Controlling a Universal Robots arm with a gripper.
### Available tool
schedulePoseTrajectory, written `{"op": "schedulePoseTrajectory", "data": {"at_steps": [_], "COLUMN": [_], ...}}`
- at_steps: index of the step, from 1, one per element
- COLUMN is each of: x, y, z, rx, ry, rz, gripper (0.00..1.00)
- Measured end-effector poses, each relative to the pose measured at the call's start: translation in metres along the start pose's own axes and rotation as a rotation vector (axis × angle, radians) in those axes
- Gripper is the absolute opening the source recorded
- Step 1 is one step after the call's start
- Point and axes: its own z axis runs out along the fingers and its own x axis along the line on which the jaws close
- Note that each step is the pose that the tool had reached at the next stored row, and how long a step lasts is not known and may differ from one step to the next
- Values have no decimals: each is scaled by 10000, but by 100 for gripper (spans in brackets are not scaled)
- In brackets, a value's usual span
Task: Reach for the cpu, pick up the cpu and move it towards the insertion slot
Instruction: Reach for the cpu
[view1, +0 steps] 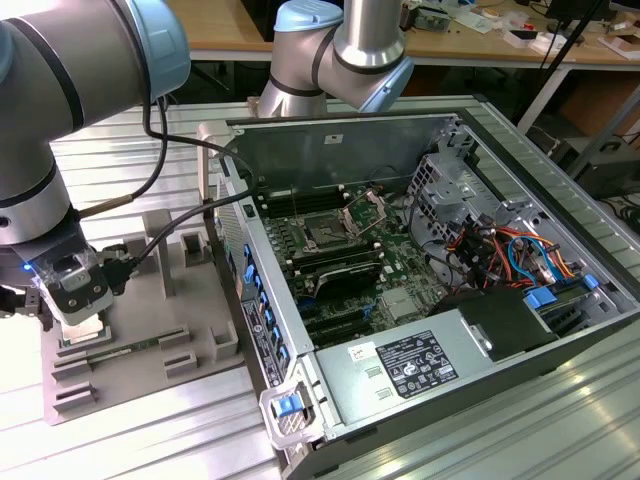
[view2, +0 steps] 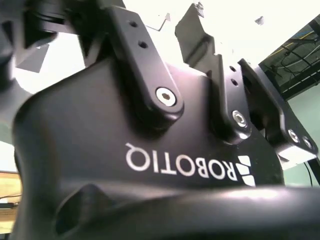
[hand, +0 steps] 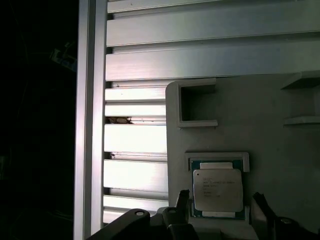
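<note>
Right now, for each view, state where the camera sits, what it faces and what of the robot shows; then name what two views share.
Exterior view: off the arm, high, looking down on the open computer case and grey fixture; the arm and gripper show at the exterior view's left.
First wrist view: on the wrist, looking past open fingertips down at the cpu in the fixture.
Second wrist view: on the wrist, close against the gripper's black body.
Shared: exterior and first wrist views both show the fixture.

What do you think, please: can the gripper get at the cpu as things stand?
Probably yes: in the first wrist view the open gripper is spread either side of the cpu, whose top lies bare in its grey frame.
</note>
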Motion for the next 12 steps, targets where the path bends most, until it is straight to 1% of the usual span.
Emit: {"op": "schedulePoseTrajectory", "data": {"at_steps": [8,12], "x": [0,0], "y": [0,0], "z": [1,16], "rx": [0,-1], "ry": [0,-1], "rz": [0,0], "gripper": [60,60]}}
